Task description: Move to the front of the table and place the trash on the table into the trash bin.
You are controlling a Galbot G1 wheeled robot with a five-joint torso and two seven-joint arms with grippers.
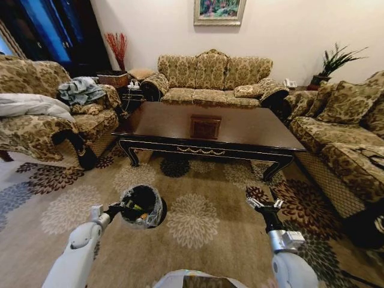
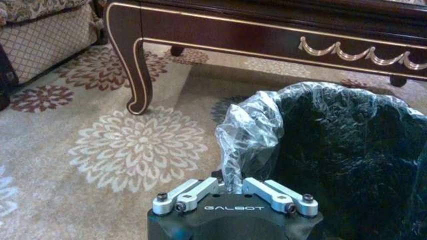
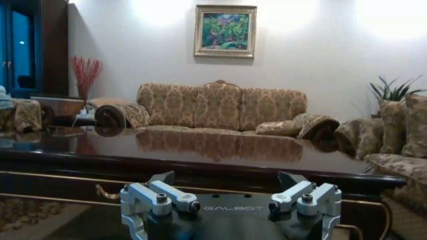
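Observation:
The table [image 1: 240, 129] stands ahead of me, dark and glossy, with a square inlay in the middle of its top; its apron [image 2: 280, 35] is close by in the left wrist view. The trash bin [image 1: 144, 206], black with a crinkly plastic liner [image 2: 250, 130], sits on the carpet in front of the table's left half. My left gripper [image 1: 116, 209] [image 2: 233, 186] is shut on the bin's liner at the rim. My right gripper [image 1: 263, 204] [image 3: 227, 186] hangs open and holds nothing, low before the table's right half. The trash is inside the bin.
A patterned sofa [image 1: 213, 75] stands behind the table. An armchair with laundry [image 1: 54, 114] is on the left and another sofa [image 1: 342, 138] on the right. Flowered carpet [image 1: 198, 222] lies between me and the table, whose curved leg [image 2: 137, 70] is near the bin.

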